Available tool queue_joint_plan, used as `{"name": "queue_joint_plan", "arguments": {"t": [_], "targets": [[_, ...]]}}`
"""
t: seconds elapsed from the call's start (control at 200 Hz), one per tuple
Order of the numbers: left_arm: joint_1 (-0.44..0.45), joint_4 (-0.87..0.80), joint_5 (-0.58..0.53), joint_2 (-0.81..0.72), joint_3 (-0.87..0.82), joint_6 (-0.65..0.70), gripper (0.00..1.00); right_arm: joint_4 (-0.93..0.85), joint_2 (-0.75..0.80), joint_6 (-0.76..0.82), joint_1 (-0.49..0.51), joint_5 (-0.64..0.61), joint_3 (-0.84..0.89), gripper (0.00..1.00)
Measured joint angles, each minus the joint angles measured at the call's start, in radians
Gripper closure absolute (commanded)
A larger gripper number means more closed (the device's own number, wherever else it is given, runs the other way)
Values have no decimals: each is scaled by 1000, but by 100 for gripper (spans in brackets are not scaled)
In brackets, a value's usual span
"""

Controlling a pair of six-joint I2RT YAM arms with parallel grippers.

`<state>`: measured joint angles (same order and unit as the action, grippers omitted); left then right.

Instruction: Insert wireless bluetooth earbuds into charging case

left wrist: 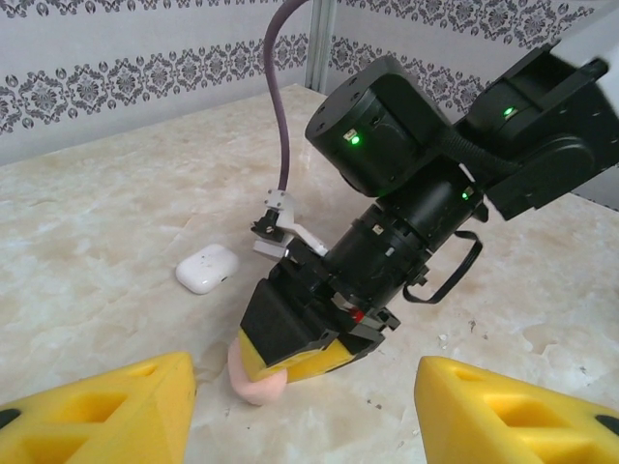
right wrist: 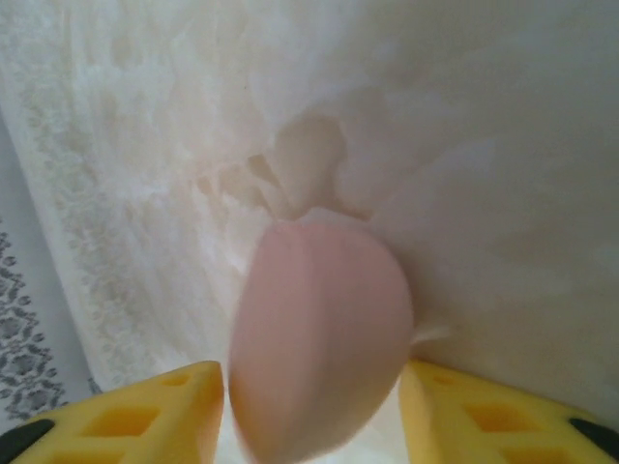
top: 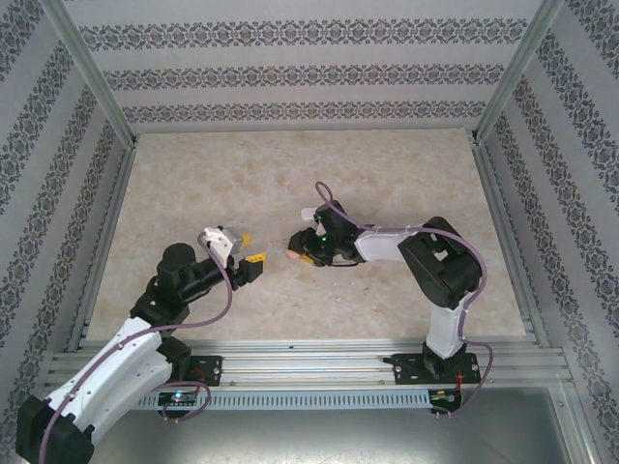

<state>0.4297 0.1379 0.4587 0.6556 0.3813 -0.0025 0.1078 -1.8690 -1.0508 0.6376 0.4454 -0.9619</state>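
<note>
While the right gripper (top: 299, 254) is clamped on the pink case (left wrist: 255, 379), its yellow fingers (right wrist: 135, 416) pressed to either side of the pebble in the right wrist view, the left gripper (left wrist: 309, 414) hangs just in front of it with its fingers spread wide and nothing between them. The pink case sits low near the middle of the surface (top: 290, 164) (whether it rests there or hangs just above, I cannot tell). From the left wrist it lies straight ahead, centred between the spread fingers. Its long axis appears to run along the right gripper's reach, the rounded end poking out past the fingertips toward the left arm. So the right arm has it and the left arm is free and close by. A white case (left wrist: 207, 268) lies shut on the surface just beyond, apart from both grippers. The earbuds are too small to pick out with certainty, so opening and loading look yet to be done.
</note>
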Motion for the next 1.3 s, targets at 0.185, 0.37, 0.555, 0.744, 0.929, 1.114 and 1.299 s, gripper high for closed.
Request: {"name": "queue_joint_plan", "arguments": {"t": [0.185, 0.37, 0.555, 0.744, 0.929, 1.114, 1.299], "targets": [[-5, -11, 0, -4, 2, 5, 38, -217, 104, 61, 0, -90, -6, 37], [-6, -64, -24, -18, 38, 28, 32, -389, 281, 129, 0, -194, -21, 34], [-8, -134, -107, 32, 135, 80, 22, -546, 529, 245, 0, -370, -36, 26], [-64, -141, -196, 109, 170, 101, 9, -621, 790, 407, -9, -601, 3, 2], [-228, -98, -208, 203, 169, 43, 0, -551, 1009, 594, -110, -783, 212, 2], [-333, 56, -291, 276, 88, -13, 0, -375, 1080, 745, -257, -838, 451, 2], [-344, 179, -393, 339, -18, -12, 0, -148, 1092, 834, -383, -789, 607, 2]]}}
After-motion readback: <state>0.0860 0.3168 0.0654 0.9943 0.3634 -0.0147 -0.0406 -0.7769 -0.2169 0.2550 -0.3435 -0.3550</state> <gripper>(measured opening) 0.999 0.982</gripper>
